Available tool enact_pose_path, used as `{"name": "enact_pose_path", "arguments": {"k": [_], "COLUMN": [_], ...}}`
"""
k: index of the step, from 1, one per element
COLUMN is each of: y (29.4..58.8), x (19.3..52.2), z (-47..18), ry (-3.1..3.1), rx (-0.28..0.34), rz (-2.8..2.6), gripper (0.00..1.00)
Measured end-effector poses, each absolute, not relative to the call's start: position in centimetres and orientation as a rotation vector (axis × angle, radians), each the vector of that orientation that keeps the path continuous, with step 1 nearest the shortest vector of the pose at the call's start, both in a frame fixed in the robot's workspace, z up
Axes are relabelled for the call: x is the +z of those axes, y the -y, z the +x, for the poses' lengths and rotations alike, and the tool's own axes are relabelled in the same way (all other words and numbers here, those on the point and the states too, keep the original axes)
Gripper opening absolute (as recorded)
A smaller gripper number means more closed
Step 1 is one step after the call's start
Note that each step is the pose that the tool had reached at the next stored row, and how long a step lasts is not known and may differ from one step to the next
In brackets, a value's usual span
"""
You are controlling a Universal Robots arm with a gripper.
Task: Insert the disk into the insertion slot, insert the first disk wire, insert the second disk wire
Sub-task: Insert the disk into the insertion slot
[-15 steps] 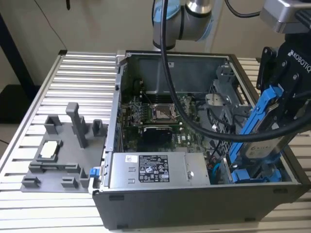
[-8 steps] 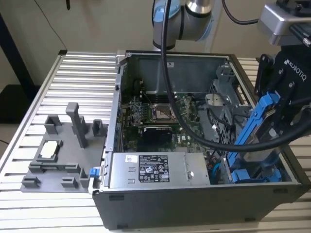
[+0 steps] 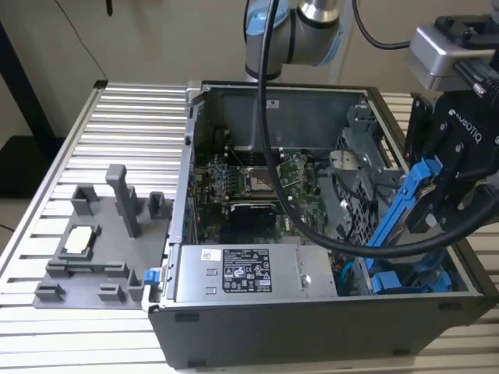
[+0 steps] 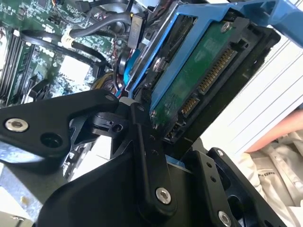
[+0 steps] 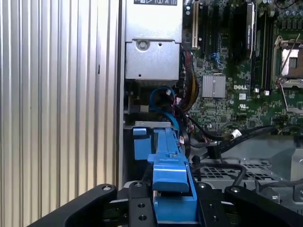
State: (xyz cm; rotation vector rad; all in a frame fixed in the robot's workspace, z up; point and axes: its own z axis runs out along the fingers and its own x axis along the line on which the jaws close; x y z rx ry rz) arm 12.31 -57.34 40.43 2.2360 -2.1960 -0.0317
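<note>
My gripper is shut on the disk, a drive in a bright blue carrier. The disk hangs tilted over the open computer case's end at the exterior view's right. Its lower end points down at the insertion slot, the blue-trimmed bay of the grey drive cage. Whether the two touch cannot be told. In the second wrist view the disk shows its green circuit board and connector pins between the black fingers. In the first wrist view the gripper grips the blue carrier above the bay.
The silver power-supply box lies along the case's near wall, beside the bay. The motherboard fills the case floor. Thick black cables cross it toward the cage. A grey fixture stands on the ribbed table at the exterior view's left.
</note>
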Motion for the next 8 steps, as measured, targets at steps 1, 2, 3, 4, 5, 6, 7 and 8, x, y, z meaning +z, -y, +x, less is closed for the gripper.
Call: {"name": "enact_pose_path", "arguments": {"k": [1, 2, 3, 4, 5, 6, 7, 8], "y": [57.32, 57.3, 57.27, 57.23, 57.19, 57.16, 57.13, 57.11], "x": [40.34, 40.24, 40.15, 40.05, 39.93, 39.83, 39.74, 39.6], "z": [12.31, 12.31, 12.31, 12.31, 12.31, 12.31, 12.31, 12.31], "ry": [2.198, 2.199, 2.202, 2.204, 2.206, 2.208, 2.21, 2.211], "rx": [-0.035, -0.04, -0.044, -0.05, -0.056, -0.06, -0.064, -0.067], "rz": [2.238, 2.239, 2.242, 2.244, 2.247, 2.249, 2.251, 2.252], "gripper": [0.33, 0.33, 0.33, 0.33, 0.33, 0.33, 0.33, 0.33]}}
